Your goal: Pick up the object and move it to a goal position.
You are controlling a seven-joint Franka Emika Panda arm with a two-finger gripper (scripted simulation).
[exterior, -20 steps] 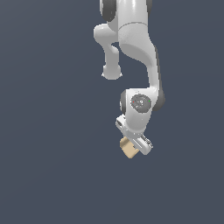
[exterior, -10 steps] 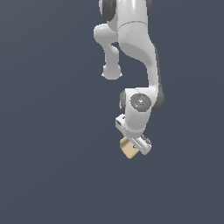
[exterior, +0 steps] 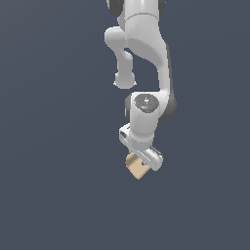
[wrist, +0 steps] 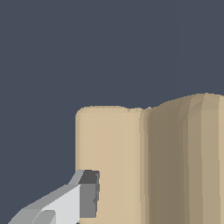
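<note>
A small tan L-shaped object (exterior: 136,167) is sitting directly beneath the tool (exterior: 138,163) of a white robot arm (exterior: 144,63), pressed up against its underside. In the exterior view the object is showing as a beige block poking out just below the tool's pale grey body, with a small notch along its upper edge. Around it there is only flat, dark grey-blue background; no shadow or contact line is showing, so it cannot be told whether the object is resting on the desk or hanging clear of it.

In the wrist view the object (wrist: 144,157) is filling much of the picture: one flat, lighter plate beside a darker, rounded, ribbed-looking bend. One grey finger (wrist: 74,199) with a dark pad is lying against the flat plate. The opposite finger is out of sight, so the grip is being judged rather than seen: the tool appears to be set wide astride the object, holding it by the upright, bent part.

The arm is reaching down from above the object, with its wrist joint directly over the tool.

Judging by this, the picking-up step looks done or nearly done, and the carrying step is in hand. No goal marker is showing in either view, so where the object must go cannot be told. The next move is likely calling for a steady grip while the arm is travelling toward the goal, without letting the bent part slip or twist between the pads.
</note>
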